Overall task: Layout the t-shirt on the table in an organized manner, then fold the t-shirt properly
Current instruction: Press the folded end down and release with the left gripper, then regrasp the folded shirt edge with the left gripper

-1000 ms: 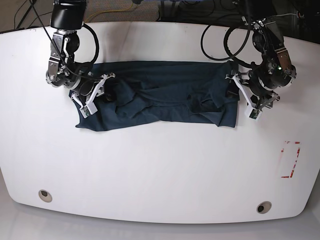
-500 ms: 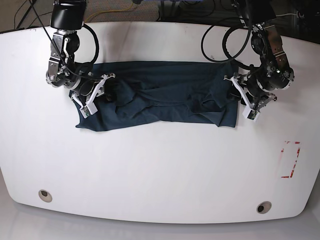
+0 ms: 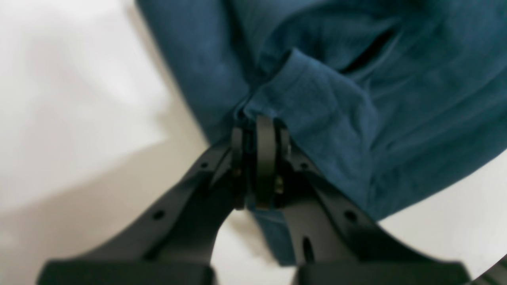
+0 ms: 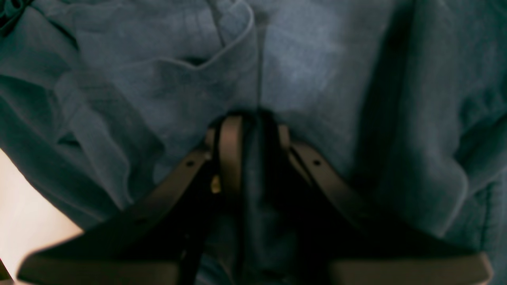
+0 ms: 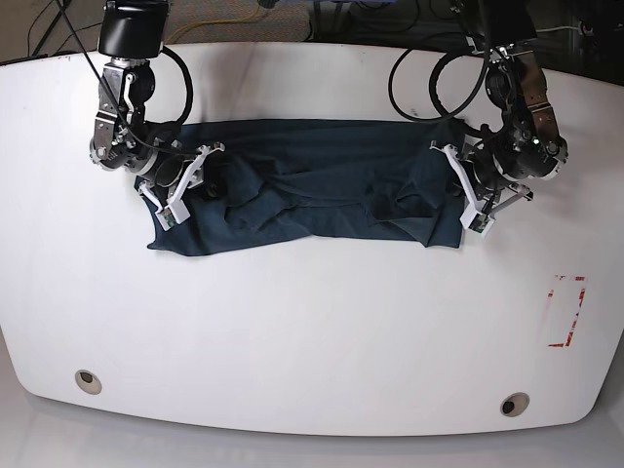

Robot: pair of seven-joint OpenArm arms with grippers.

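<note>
now spread rumpled across the far half of the table [image 5: 312, 331], the t-shirt [image 5: 312, 185], right edge pinched in the left gripper [image 3: 259, 126], jaws together on a fold; left end bunched in the right gripper [image 4: 249, 130], clamped on cloth.

No text, label, brand, number or sign can be read in any of these views. The t-shirt [image 5: 312, 180] shows only plain dark fabric, with no printed label visible. The table [image 5: 312, 331] carries a red tape rectangle mark [image 5: 567, 310] near its edge, but that is an outline only, with no lettering or figures.
</note>
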